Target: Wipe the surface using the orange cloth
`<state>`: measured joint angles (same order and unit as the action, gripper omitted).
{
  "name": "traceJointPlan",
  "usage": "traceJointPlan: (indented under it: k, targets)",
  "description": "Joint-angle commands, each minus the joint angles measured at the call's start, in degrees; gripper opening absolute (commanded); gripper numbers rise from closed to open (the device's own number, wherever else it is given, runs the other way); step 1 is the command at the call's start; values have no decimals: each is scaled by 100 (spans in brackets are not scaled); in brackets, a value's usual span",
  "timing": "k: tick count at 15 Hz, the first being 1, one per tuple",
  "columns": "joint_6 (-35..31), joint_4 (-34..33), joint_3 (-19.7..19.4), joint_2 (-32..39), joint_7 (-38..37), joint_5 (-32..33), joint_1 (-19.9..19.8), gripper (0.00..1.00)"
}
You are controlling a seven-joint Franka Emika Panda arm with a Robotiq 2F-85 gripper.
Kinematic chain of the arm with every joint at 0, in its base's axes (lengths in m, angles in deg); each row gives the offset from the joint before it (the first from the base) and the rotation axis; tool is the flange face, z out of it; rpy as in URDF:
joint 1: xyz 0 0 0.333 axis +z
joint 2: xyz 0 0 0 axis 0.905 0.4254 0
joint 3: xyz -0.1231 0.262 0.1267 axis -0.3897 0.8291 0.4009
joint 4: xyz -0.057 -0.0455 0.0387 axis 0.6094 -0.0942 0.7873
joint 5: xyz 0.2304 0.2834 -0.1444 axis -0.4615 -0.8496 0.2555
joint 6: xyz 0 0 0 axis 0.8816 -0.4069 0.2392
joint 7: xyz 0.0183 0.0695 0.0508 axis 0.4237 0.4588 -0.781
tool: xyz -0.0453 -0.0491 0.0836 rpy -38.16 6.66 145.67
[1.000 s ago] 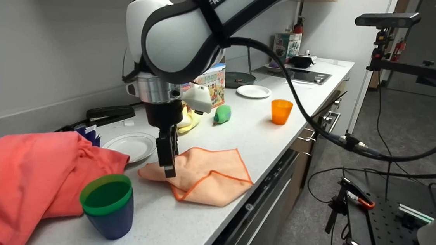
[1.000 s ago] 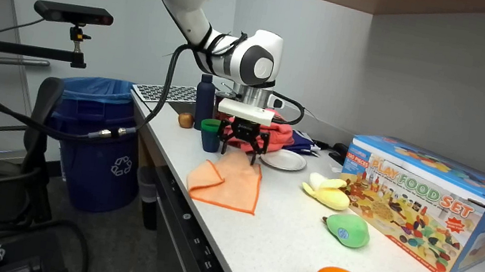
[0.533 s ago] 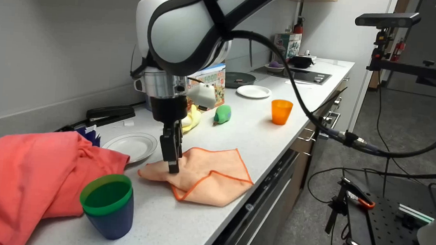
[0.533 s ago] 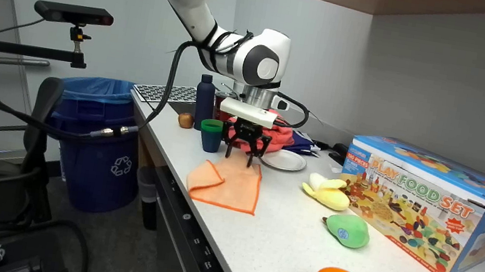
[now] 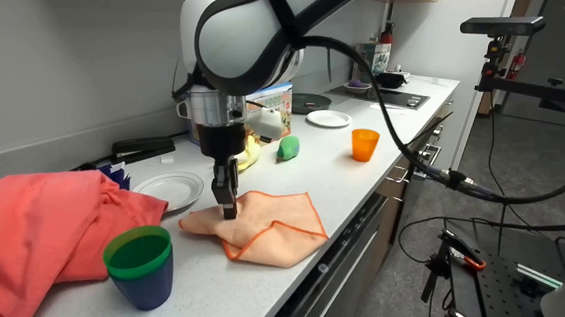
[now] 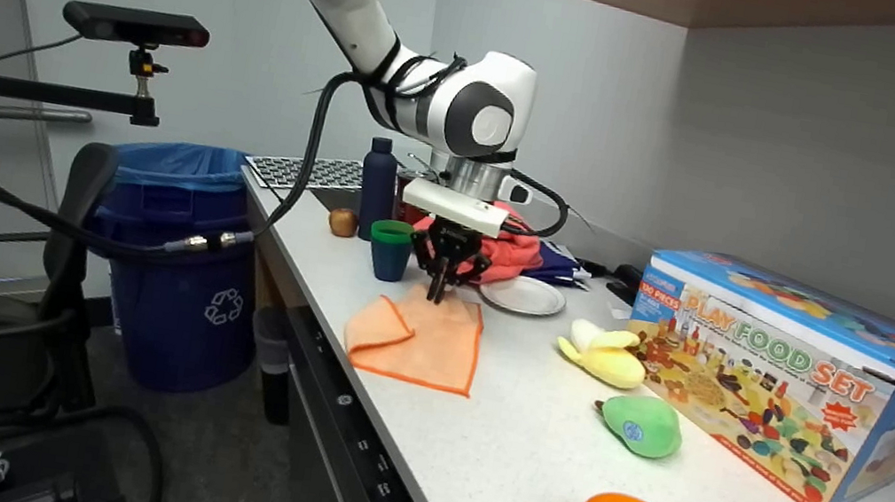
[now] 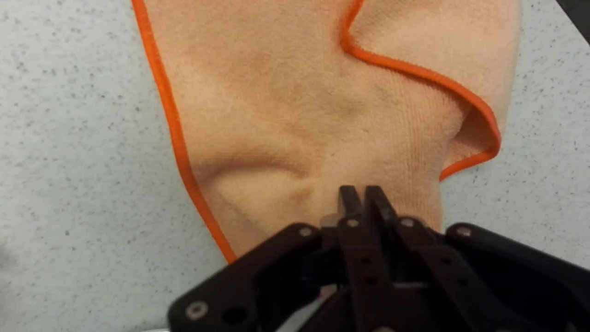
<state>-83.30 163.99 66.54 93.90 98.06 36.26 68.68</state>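
Coral-red cloth [image 5: 55, 231]: bunched high in an exterior view, left of the orange cloth [image 5: 270, 223], near its narrow end but apart;
Stacked cups [image 5: 149, 284]: green rim above blue; left of the orange cloth, nearer the viewpoint;
White plate [image 5: 171, 190]: just behind the orange cloth's narrow end in that view, near it;
Pincer [image 7: 361, 191]: pointing down over the orange cloth, between its narrow end and its broad part; the fingers [image 7: 350, 200] stand together with only a sliver between; whether a fold is caught there cannot be told;
Orange cloth: flat on the table [image 5: 332, 172], one part folded over; it lies right under the pincer, so the coming move turns on its long axis, which runs from the narrow end rightward in that exterior view and up the wrist view, away from the pincer; the one arm [image 5: 246, 40] stands above it; the step looks like the grasp, with the wipe probably next; a shallow pinch could slip off or bunch the fabric;
Green pear [image 5: 289, 148]: beyond the orange cloth, well apart; a long sweep might nudge it;
Orange cup [image 5: 364, 146]: beyond and to the right of the orange cloth, well apart.
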Motion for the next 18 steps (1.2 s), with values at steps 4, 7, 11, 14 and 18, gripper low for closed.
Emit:
traceJointPlan:
  k: [4, 7, 11, 14, 18]
  targets:
    - [-196, 60, 117, -59, -29, -155, -80, 26]
    - [-303, 81, 131, -52, -72, -182, -69, 41]
    - [-437, 76, 142, -8, -391, -288, -41, 72]
    - [-659, 214, 145, -28, -649, -350, 15, 94]
    - [-671, 465, 69, -98, -1207, -166, 188, 100]
